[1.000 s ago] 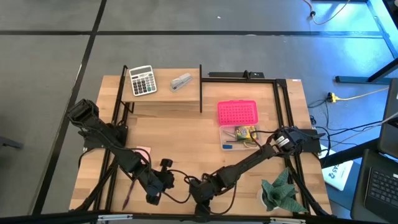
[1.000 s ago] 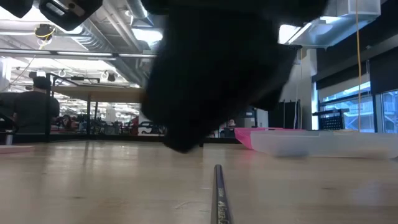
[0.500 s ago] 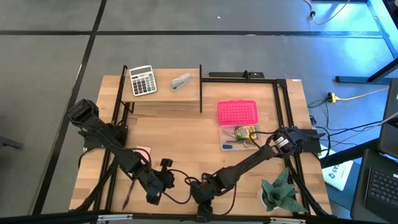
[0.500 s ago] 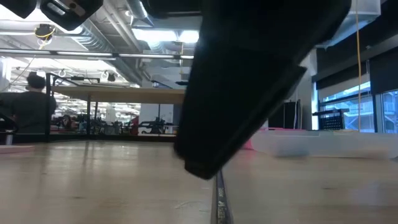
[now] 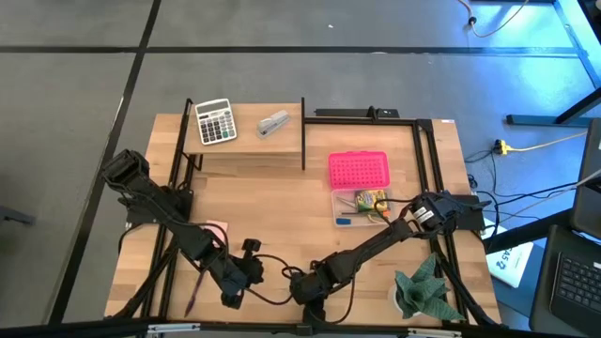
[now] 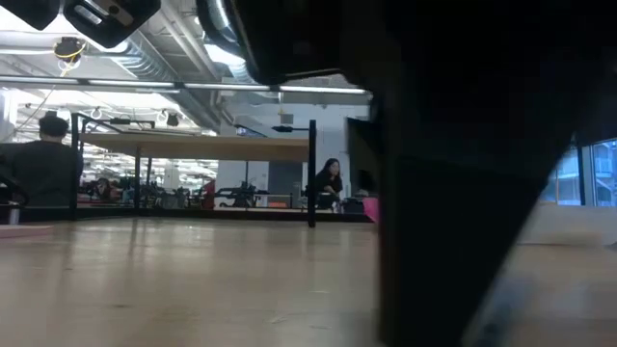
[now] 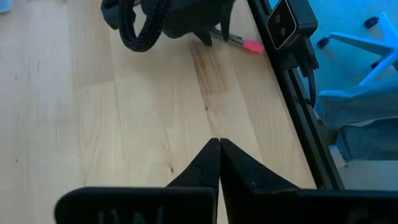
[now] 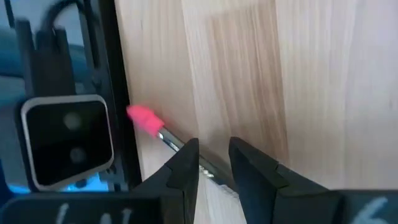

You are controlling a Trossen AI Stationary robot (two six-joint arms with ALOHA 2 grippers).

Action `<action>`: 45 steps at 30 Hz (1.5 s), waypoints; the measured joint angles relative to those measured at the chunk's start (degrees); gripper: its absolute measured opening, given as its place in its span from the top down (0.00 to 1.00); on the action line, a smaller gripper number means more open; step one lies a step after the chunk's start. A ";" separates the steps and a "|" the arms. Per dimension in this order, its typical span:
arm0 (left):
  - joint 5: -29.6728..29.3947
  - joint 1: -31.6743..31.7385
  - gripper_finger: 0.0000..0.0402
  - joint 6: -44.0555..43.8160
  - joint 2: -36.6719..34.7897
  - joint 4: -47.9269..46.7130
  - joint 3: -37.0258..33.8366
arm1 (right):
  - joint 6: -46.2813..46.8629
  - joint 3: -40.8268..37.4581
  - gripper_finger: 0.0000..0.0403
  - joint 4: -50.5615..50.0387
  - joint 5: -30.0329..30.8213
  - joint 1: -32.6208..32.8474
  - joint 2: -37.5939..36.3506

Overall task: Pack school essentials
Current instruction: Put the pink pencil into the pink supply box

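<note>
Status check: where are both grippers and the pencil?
Right gripper open, straddling the pink-eraser pencil at the table's near edge. Left gripper shut, empty, waiting nearby. Clear case already holds crayons; nothing blocking.

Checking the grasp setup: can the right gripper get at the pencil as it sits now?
Probably yes. The right gripper is open, its fingers either side of the pencil lying flat on the table, nothing between them.

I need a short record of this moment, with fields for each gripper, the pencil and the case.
right gripper: low at the table's front edge, fingers slightly apart astride the pencil
pencil: flat on the wood, pink eraser end by the black frame
left gripper: shut, empty, over bare wood near the front
clear case: open, pink lid behind it, holds crayon box
</note>
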 joint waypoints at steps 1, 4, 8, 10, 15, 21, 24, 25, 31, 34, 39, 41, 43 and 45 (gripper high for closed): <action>0.00 -0.01 1.00 0.00 0.00 0.00 0.00 | -0.38 0.00 0.76 -0.61 -0.24 0.01 -0.06; -0.18 -0.01 1.00 -0.07 0.00 0.00 0.00 | -1.08 0.17 0.76 -2.23 -0.48 0.13 -0.17; -0.59 0.00 1.00 -0.09 0.00 0.00 0.00 | -2.97 0.22 0.76 -4.01 0.69 0.20 -1.27; -0.83 -0.01 1.00 -0.09 0.00 0.00 0.00 | -3.87 0.15 0.76 -5.25 1.47 0.33 -2.70; -0.87 -0.01 1.00 -0.11 0.00 0.02 0.02 | -7.12 0.28 0.76 -8.67 2.63 2.02 -6.52; -1.07 0.12 1.00 -1.28 0.00 0.00 0.02 | -14.94 1.64 0.76 -9.16 3.57 4.85 -8.50; -1.24 0.13 1.00 -2.19 0.00 0.00 0.02 | -17.82 1.66 0.76 -9.68 3.66 5.51 -8.39; -1.29 0.14 1.00 -2.40 0.00 0.00 0.02 | -18.44 1.66 0.76 -9.95 3.59 5.54 -8.39; -1.33 0.54 1.00 -2.67 0.00 0.00 0.02 | -19.47 1.73 0.76 -11.59 2.79 5.11 -8.13; -1.31 1.10 1.00 -3.02 0.00 0.02 0.02 | -20.85 1.73 0.74 -13.93 5.32 4.92 -8.04; -1.32 2.43 1.00 -3.10 0.00 0.05 0.02 | -25.83 1.73 0.65 -13.70 7.23 4.90 -8.04; -1.31 2.95 1.00 -3.13 0.00 0.07 0.02 | -27.48 1.75 0.61 -12.76 7.18 4.92 -7.73; -1.31 3.32 1.00 -3.61 0.00 0.07 0.02 | -29.59 1.75 0.59 -12.40 7.19 5.22 -7.04; -1.31 3.55 1.00 -4.12 0.00 0.09 0.02 | -31.79 1.75 0.59 -12.18 7.55 5.66 -6.14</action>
